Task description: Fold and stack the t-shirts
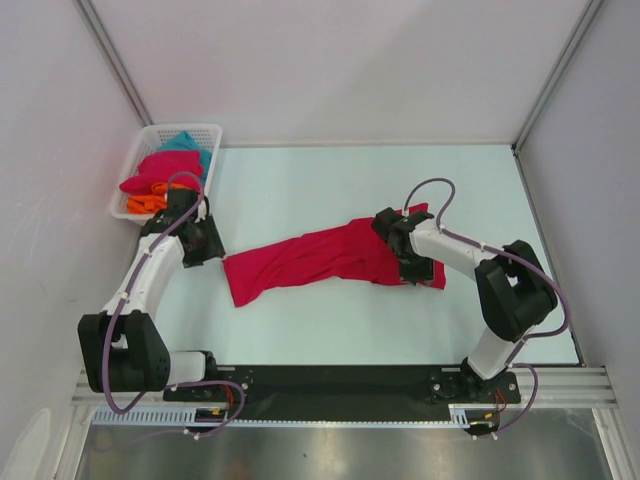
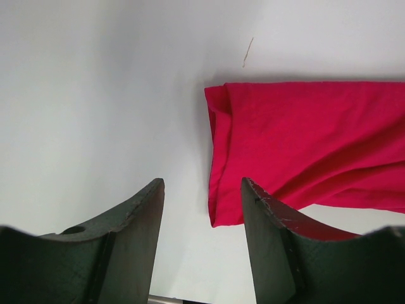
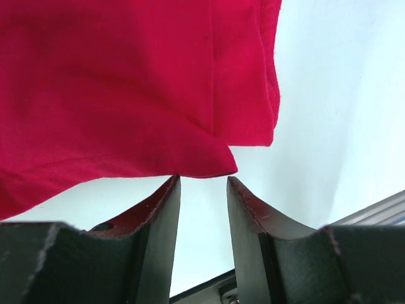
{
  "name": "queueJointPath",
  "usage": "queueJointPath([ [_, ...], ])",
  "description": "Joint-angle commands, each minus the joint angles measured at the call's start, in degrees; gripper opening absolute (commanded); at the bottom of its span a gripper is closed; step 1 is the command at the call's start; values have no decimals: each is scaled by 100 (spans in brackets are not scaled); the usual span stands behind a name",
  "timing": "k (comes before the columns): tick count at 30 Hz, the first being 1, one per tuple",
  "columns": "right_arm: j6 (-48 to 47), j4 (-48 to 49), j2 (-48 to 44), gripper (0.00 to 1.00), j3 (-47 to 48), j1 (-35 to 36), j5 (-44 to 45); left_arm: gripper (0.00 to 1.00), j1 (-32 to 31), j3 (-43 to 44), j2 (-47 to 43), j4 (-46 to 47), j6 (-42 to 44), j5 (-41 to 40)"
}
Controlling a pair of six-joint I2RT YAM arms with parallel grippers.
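lying on the pale table (image 1: 330,190) — white walls (image 1: 330,60) around — a crimson t-shirt (image 1: 310,262).

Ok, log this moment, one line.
red shirt: on table | left gripper: open, empty | right gripper: open, at shirt edge | basket: more shirts

The crimson t-shirt (image 1: 320,260) is seen as soft, matt, creased cloth, the tabletop (image 1: 330,190) as a smooth pale surface with a faint sheen, the basket (image 1: 186,128) as white plastic mesh, and the fingers (image 2: 136,234) of the left end effector (image 2: 202,185) as matt dark material scuffed along the edges.
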Motion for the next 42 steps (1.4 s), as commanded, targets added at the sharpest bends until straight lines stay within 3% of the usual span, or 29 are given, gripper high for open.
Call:
queueJointPath([
  [1, 143, -33, -268, 41, 114, 1, 28, 57, 39, -6, -111, 103, 143, 87],
  [8, 12, -192, -330, 41, 756, -104, 187, 57, 48, 3, -120, 103, 143, 87],
  [15, -445, 89, 100, 43, 1547, -771, -120, 57, 48, 38, -120, 85, 152, 78],
  [34, -920, 565, 2420, 52, 2531, -1527, -648, 57, 65, 91, 82, 191, 125, 148],
  [42, -1183, 91, 3773, 61, 4487, -1967, -675, 57, 65, 266, 346, 208, 90, 280],
])
